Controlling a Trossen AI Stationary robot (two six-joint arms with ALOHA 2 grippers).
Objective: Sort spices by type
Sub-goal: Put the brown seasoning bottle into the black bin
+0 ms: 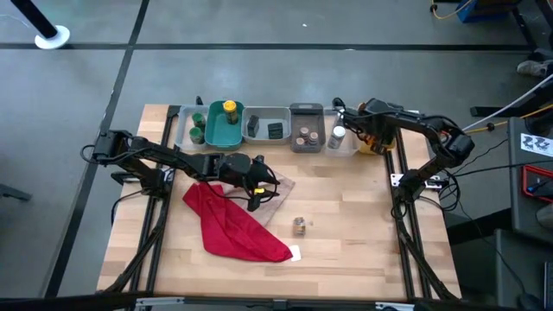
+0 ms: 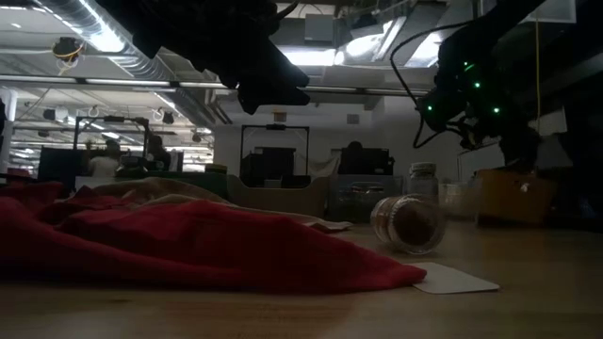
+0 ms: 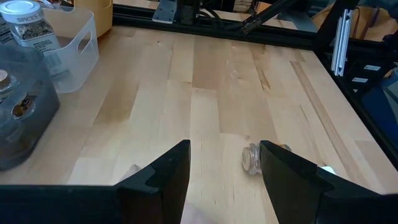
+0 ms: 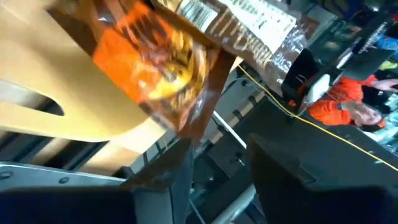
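Note:
A small brown jar [image 1: 300, 225] lies on its side on the bare wood, and in the left wrist view the jar [image 3: 252, 158] shows just beyond the fingers. My left gripper [image 3: 224, 180] hangs open above the table's middle, over the cloths [image 1: 257, 192], short of that jar. At the far right my right gripper [image 1: 368, 133] is over the yellow bin [image 1: 373, 143]. It stands open [image 4: 211, 180], with an orange-brown crinkly packet [image 4: 165, 59] right in front of it against the bin's tan wall [image 4: 37, 81]. My right gripper has the packet's lower corner [image 4: 188, 132] close above the tip of one finger [image 4: 166, 171]. Whether the two touch I cannot tell. Nothing lies between the two fingers.
A row of bins stands along the far edge: teal [image 1: 220, 126], clear [image 1: 266, 112], grey [image 1: 306, 111] with small jars, clear [image 1: 349, 149] with a white-capped jar [image 3: 25, 25]. A red cloth [image 1: 233, 226] overlaps a tan cloth [image 1: 281, 192] at centre left, with a white card [image 1: 295, 253] by its corner.

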